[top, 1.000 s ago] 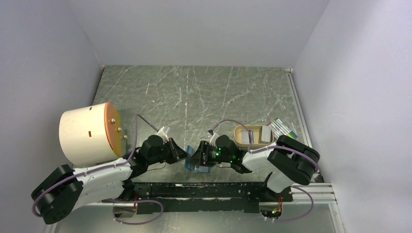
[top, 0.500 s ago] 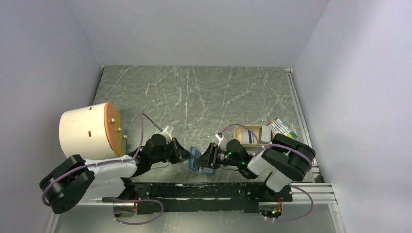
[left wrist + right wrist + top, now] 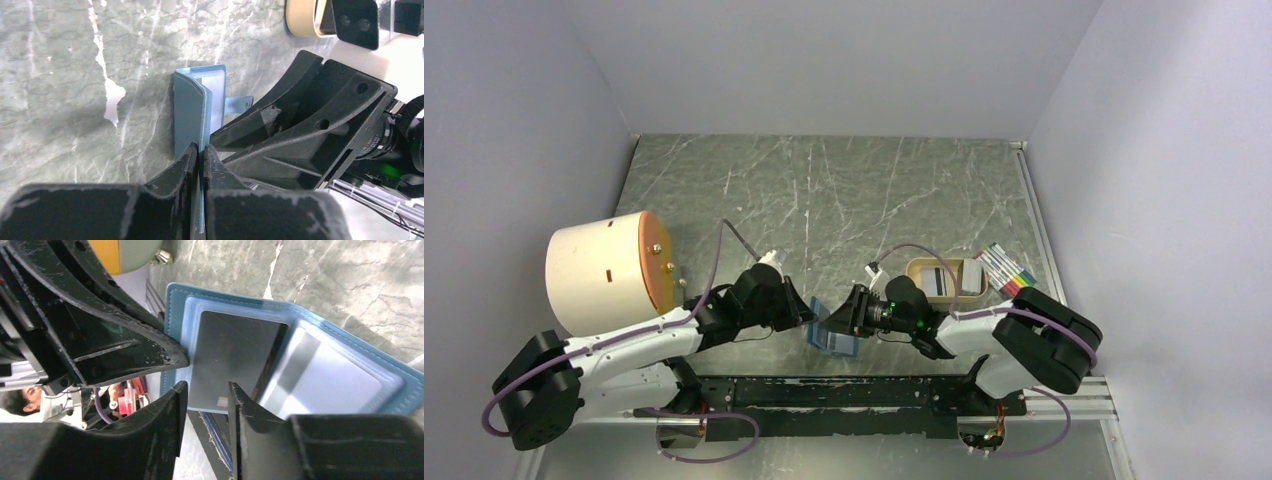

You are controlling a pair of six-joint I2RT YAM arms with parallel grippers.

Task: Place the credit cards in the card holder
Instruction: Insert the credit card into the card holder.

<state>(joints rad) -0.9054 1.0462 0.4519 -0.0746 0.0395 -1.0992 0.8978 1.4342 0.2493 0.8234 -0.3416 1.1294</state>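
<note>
From above, the card holder [image 3: 829,334] sits left of the tan tray [image 3: 911,275], between the left gripper [image 3: 809,317] and the right gripper [image 3: 841,324]; pale credit cards [image 3: 940,281] lie in that tray. The left wrist view shows the left gripper pinched tight on the holder's cover. The right wrist view shows the right gripper's jaws narrowly apart at a dark card [image 3: 230,355] in the holder's sleeve.

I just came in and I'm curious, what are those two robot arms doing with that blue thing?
The left claw pinches one cover of the teal card holder, holding it open. The right claw, fingers apart, is at a dark card lying against its clear pockets. Another card lies in the tan tray.
</note>
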